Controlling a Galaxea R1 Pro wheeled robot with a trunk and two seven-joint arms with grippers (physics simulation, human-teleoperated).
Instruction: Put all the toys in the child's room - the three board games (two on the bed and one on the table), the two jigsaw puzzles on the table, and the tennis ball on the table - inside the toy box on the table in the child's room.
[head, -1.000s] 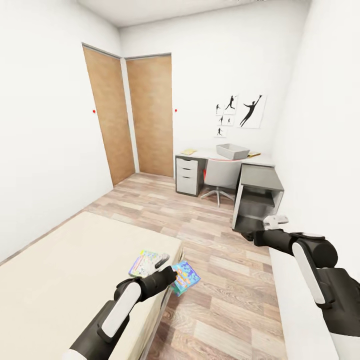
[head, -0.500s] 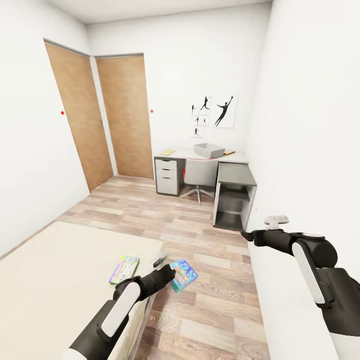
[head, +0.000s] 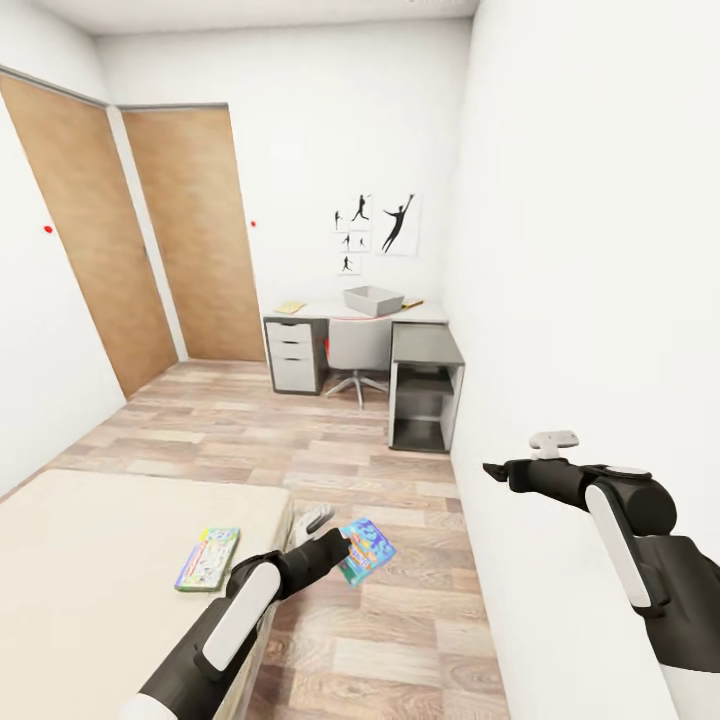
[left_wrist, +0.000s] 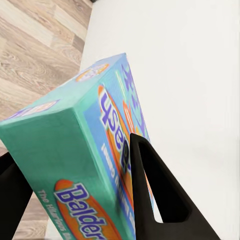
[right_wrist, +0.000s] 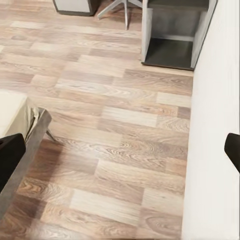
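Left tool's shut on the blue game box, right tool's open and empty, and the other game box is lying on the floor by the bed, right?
One slip: the other game box lies on the bed, not the floor; the head view shows it. The rest holds: the left tool is shut on the blue game box, and the right tool is open and empty.

Even, bright, diffuse light; no visible source. White walls (head: 560, 200) near-blown, no glare spots. Soft shadow inside desk's open compartment (head: 422, 405). Head view: wide-angle stretch at edges (door (head: 70, 230) leans). Left wrist: blue board game box (left_wrist: 85, 165) slightly blurred, close to lens.
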